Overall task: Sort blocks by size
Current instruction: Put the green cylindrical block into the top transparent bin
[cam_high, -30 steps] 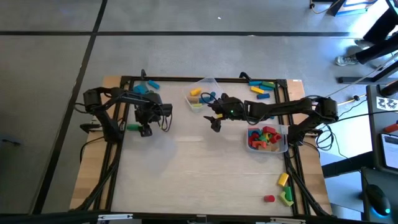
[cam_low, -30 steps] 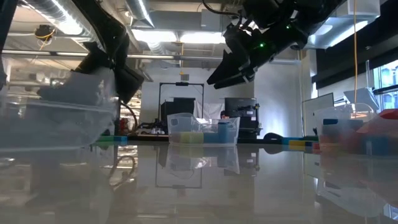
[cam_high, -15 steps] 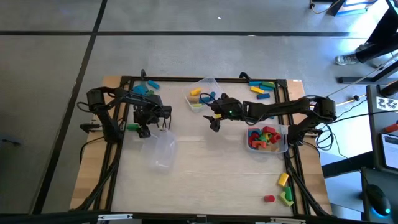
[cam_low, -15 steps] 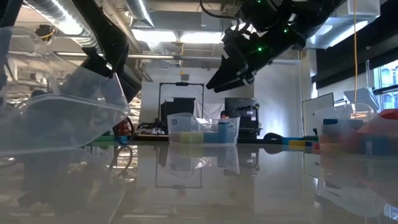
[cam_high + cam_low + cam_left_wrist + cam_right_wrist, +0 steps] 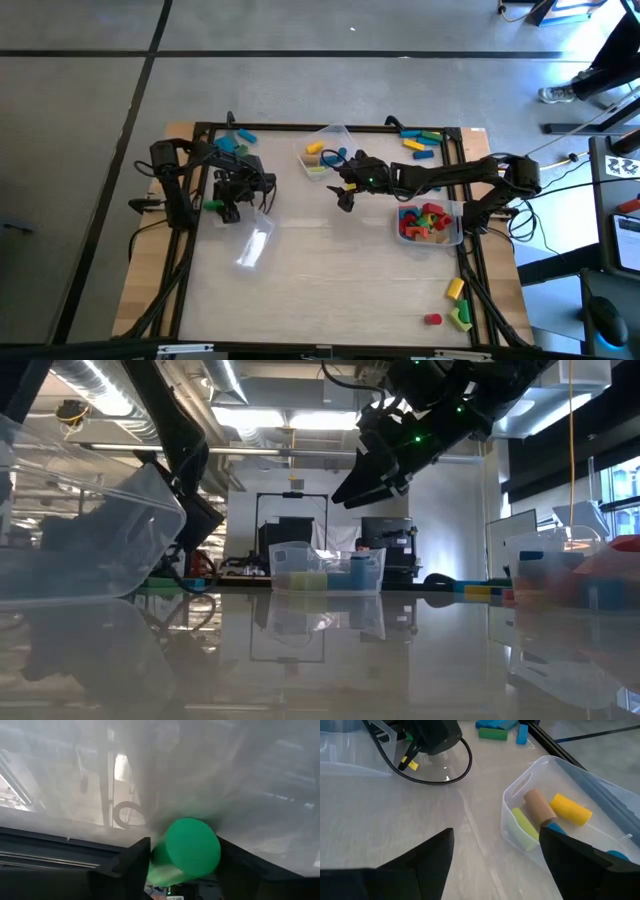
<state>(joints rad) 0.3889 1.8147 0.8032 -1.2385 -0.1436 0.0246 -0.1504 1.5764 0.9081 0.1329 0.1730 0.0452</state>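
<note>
change: the empty bin (image 5: pixel 252 245) was already on the worktop (image 5: pixel 330 280) a second ago; now it lies tipped on its side, well to the left-arm side of the far bin (image 5: pixel 325 155) and nearer the front edge
left gripper (image 5: pixel 232 205): has moved down a little, still at the empty bin; a green cylinder (image 5: pixel 192 845) sits between the jaws, and I cannot tell whether they are pinching it or just narrowing
right gripper (image 5: pixel 347 200): unmoved, hovers just beside the far bin, jaws wide, holding nothing
meaning: third container is down but not upright; probably needs righting before blocks go in; sorting is partly done
bins: three clear ones: empty bin, far bin, full bin (image 5: pixel 432 222) on the right-arm side of the far bin
blocks in far bin: at least four: yellow, tan, pale green, blue
blocks in full bin: a heap, mostly red, not countable
loose blocks (image 5: pixel 420 142): about four on the right-arm side of the far bin, about two blue on its left-arm side, four far from it at the front corner
</note>
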